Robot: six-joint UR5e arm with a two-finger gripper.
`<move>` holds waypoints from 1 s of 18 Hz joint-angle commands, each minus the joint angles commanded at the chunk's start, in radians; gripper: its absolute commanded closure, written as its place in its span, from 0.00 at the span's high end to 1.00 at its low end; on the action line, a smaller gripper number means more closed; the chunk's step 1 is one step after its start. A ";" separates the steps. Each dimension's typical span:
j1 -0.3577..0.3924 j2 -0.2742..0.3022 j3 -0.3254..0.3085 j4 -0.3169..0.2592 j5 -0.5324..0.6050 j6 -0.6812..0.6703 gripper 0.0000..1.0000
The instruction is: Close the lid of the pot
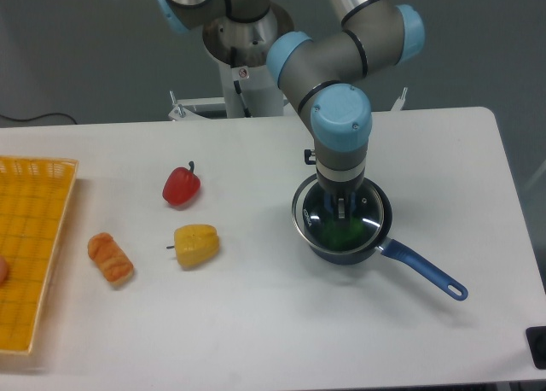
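The gripper [341, 210] points straight down over the pot [345, 242], its fingers closed on the small knob at the middle of the lid [339, 218]. The lid sits level and almost squarely over the pot's mouth, with its silver rim showing a little past the pot's left edge. From this angle it is hard to say whether the rim already rests on the pot or hangs just above it. Something green [341, 234] shows through the glass, inside the pot.

The pot stands on the right half of the white worktop [256, 323]. Its blue handle [424, 270] runs out toward the lower right and ends well short of the worktop's edge.

To the left of the pot, well apart from it, lie three pieces of toy food. A red pepper [181, 186] is furthest back, and a yellow pepper [195, 245] lies just in front of it. An orange bread-like piece [111, 258] lies further left. None of them touch each other.

A yellow basket [34, 246] rests along the left edge of the worktop, partly cut off by the frame.
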 joint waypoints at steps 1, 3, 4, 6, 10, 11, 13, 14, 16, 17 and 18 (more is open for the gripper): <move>0.002 0.000 -0.002 0.000 -0.002 0.014 0.53; 0.009 0.003 -0.008 0.000 -0.002 0.037 0.53; 0.012 0.003 -0.008 0.000 -0.002 0.037 0.53; 0.018 0.006 -0.009 0.002 -0.003 0.038 0.53; 0.029 0.006 -0.017 0.021 -0.003 0.077 0.53; 0.029 0.006 -0.017 0.023 -0.003 0.077 0.53; 0.031 0.006 -0.017 0.025 -0.012 0.077 0.53; 0.031 0.006 -0.017 0.028 -0.014 0.077 0.53; 0.028 0.006 -0.017 0.028 -0.014 0.077 0.53; 0.028 0.006 -0.017 0.028 -0.014 0.077 0.53; 0.026 0.006 -0.017 0.028 -0.014 0.077 0.53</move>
